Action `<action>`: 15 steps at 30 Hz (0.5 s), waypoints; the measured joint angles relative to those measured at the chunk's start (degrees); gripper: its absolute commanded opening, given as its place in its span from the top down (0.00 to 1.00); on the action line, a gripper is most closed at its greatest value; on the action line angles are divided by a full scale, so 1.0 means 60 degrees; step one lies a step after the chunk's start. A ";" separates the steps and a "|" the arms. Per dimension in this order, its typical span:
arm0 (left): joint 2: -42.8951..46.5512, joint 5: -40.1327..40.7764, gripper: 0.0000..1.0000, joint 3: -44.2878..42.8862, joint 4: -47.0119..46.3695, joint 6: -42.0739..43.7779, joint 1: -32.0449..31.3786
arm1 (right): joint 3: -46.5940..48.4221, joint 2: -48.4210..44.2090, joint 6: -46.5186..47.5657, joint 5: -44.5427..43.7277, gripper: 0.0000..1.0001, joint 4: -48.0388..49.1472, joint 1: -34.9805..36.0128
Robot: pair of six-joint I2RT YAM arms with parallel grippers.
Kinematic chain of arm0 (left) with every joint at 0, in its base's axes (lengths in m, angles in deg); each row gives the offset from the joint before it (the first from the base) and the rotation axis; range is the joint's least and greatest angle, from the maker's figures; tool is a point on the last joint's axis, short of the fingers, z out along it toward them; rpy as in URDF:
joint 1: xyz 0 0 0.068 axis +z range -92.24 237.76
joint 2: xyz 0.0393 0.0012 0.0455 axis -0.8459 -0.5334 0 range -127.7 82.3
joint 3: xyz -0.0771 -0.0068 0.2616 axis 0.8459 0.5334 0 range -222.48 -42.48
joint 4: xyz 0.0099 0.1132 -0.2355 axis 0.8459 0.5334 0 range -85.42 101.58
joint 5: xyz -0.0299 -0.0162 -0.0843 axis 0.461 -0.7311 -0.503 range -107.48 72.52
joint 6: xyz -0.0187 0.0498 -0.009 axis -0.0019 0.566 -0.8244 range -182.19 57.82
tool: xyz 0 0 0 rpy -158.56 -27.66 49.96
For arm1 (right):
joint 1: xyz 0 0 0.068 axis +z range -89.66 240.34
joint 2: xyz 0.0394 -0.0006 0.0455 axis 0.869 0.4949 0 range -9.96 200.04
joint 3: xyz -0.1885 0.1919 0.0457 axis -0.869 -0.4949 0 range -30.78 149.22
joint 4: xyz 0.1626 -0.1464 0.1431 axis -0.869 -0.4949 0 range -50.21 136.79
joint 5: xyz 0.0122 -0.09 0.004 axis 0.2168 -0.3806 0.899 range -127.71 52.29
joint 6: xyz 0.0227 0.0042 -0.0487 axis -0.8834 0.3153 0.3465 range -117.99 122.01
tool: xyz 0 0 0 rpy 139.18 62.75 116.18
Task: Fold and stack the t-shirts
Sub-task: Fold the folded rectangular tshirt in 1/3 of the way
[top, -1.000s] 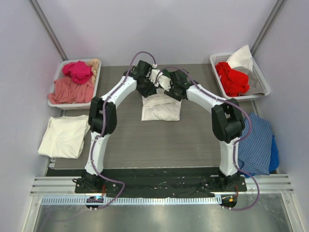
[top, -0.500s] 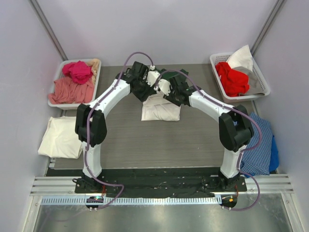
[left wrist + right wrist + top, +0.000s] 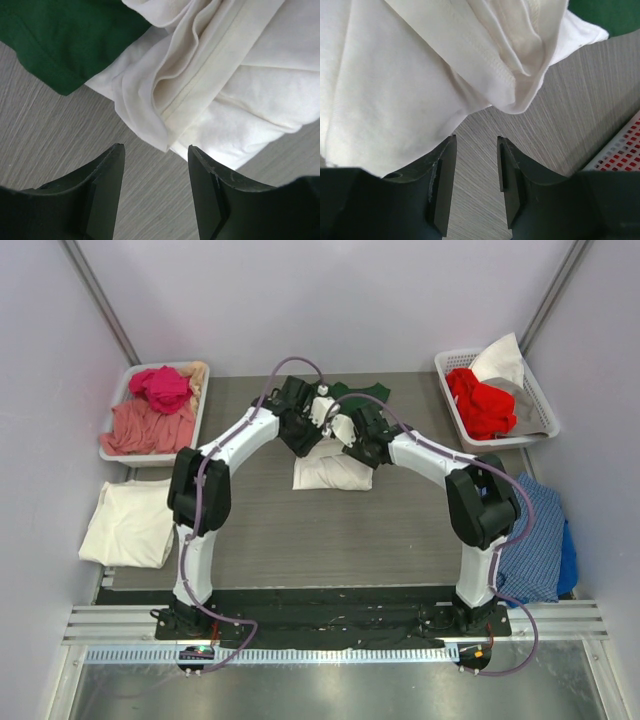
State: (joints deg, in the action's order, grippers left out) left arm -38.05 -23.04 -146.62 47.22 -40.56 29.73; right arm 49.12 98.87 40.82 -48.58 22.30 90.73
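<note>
A folded white t-shirt (image 3: 330,470) lies at the far middle of the table, with no print showing. My left gripper (image 3: 303,432) and right gripper (image 3: 352,435) hover over its far edge, close together. In the left wrist view the left gripper (image 3: 156,150) is open and empty, with bare table between the jaws and the shirt's bunched hem (image 3: 220,80) just ahead. The right gripper (image 3: 476,141) is open and empty too, with the shirt's edge (image 3: 420,75) in front of it. A dark green t-shirt (image 3: 362,393) (image 3: 60,40) lies behind the white one. A folded cream t-shirt (image 3: 130,522) rests at the left edge.
A white basket (image 3: 118,420) of pink garments stands at the back left. Another basket (image 3: 540,390) with red and white cloth stands at the back right; its rim (image 3: 622,150) shows in the right wrist view. A blue checked cloth (image 3: 535,535) lies along the right edge.
Both wrists have drawn back a little toward me over the white shirt's far edge, and more of the green shirt shows behind them. The jaws stay equally wide.
</note>
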 measured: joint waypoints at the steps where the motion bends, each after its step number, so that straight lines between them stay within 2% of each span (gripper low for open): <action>1: -0.0113 0.0018 0.43 0.0000 -0.0073 0.0015 0.0000 | -0.0004 0.0084 0.0000 -0.0036 0.56 0.0015 -0.0007; 15: -0.1402 0.0426 0.44 -0.0754 -0.0262 0.0189 0.0076 | 0.0350 0.1198 -0.0018 -0.0375 0.57 0.0299 -0.0168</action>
State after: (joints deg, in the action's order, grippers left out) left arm -46.47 -20.48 -151.14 45.64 -39.42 30.19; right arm 51.22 106.06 40.71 -50.83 24.09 89.73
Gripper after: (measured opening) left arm 0.565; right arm 0.435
